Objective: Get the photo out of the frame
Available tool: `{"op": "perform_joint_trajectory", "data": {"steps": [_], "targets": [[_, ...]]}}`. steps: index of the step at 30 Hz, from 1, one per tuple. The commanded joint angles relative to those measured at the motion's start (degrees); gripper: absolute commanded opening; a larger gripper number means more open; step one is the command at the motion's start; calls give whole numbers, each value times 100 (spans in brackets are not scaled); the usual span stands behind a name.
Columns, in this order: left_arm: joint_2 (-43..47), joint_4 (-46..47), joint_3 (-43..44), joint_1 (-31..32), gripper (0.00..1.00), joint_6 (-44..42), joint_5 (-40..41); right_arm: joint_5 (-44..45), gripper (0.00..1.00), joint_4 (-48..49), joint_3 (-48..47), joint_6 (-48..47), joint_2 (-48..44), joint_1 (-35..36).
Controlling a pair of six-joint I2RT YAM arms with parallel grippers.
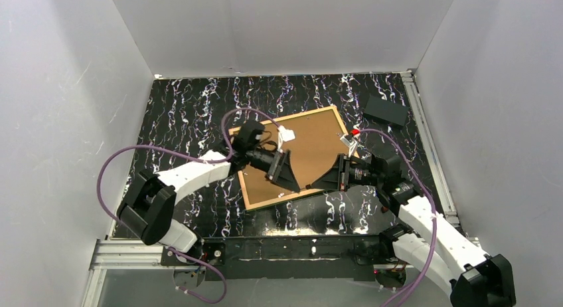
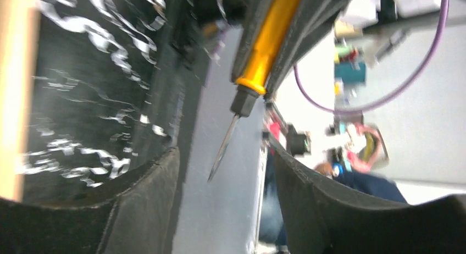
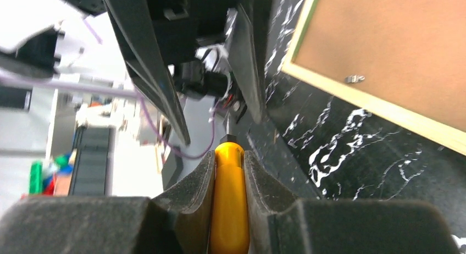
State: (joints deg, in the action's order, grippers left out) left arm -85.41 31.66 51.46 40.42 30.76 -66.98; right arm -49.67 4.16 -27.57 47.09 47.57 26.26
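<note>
At the near side of the table point(image 1: 192, 107) we have both arms meeting tip to tip, just short of the frame's near edge, and a screwdriver point(image 3: 229, 210) sits between them. Our right gripper point(image 3: 229, 171) is clenched on its yellow handle, pads pressed to both sides, blade pointing away from the wrist. Our left gripper point(image 2: 222, 204) is released: its fingers stand well apart, and the blade hangs in the gap touching neither. We read this as a hand-over, with the tool going to the right arm, which stands on the side of the edge it must work.

Just beyond the grippers the frame point(image 3: 379, 108) lies face down and skewed on the table, a thin green line showing along its outer side. It is a container. Filling it is the brown backing point(image 1: 312, 144), flat and seated. A small metal tab point(image 3: 355, 78) lies on the backing near the edge; we judge it is one of the catches pinning the panel in, which is why a blade is wanted.

We cannot see the photo; we judge it lies under the backing, inside the frame.

Farther off, near the far right corner, a dark flat box point(image 1: 385, 110) rests apart from everything.
</note>
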Motion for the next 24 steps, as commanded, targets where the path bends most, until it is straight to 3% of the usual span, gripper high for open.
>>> {"op": "perform_joint_trajectory", "data": {"steps": [1,3,6,8,14,20,24], "targets": [[701,163,-81,-1043,64,745,1244,1748,1,-234,126,420,-351,41],[906,-727,-45,-1587,65,996,2466,2585,1,-483,78,609,-355,145],[859,-3572,563,-2205,63,862,4467,3709,1,-672,-97,915,-49,535],[650,-4486,827,-2582,63,713,5095,4485,1,-730,-339,1132,307,1031],[-237,-4365,1059,-3249,62,900,4920,5657,1,-708,-1707,1241,2177,2054],[-1337,-4784,1923,-3403,61,448,5012,5851,1,-891,-3291,1023,3749,2558],[-1733,-4545,2051,-3410,57,395,5243,5713,1,-918,-3957,893,4495,2737]]}}
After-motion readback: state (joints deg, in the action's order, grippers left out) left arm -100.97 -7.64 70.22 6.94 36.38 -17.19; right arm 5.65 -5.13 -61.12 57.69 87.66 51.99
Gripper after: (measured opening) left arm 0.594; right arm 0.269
